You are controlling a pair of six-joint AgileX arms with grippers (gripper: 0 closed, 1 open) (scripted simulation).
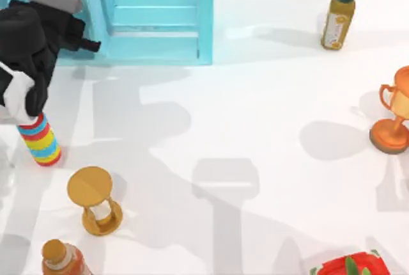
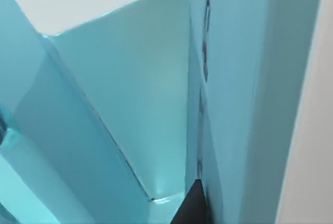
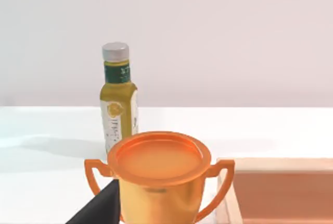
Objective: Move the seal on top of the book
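Observation:
The seal and the book are out of view. My left arm reaches over the table's back left corner, with my left gripper [image 1: 87, 44] against the front of a large turquoise shelf unit [image 1: 156, 16]. The left wrist view looks closely at the shelf unit's turquoise panels [image 2: 130, 94], with a dark part of the left gripper [image 2: 192, 206] at the edge. In the right wrist view a dark part of my right gripper [image 3: 99, 209] sits just in front of an orange trophy cup [image 3: 158, 174].
A striped red, yellow and blue cylinder [image 1: 39, 139] stands at the left, below the left arm. A golden hourglass [image 1: 94, 201] and an orange bottle [image 1: 61, 259] stand front left. An olive-oil bottle [image 1: 339, 13] is back right, the trophy [image 1: 393, 118] far right, a red object [image 1: 348, 265] front right.

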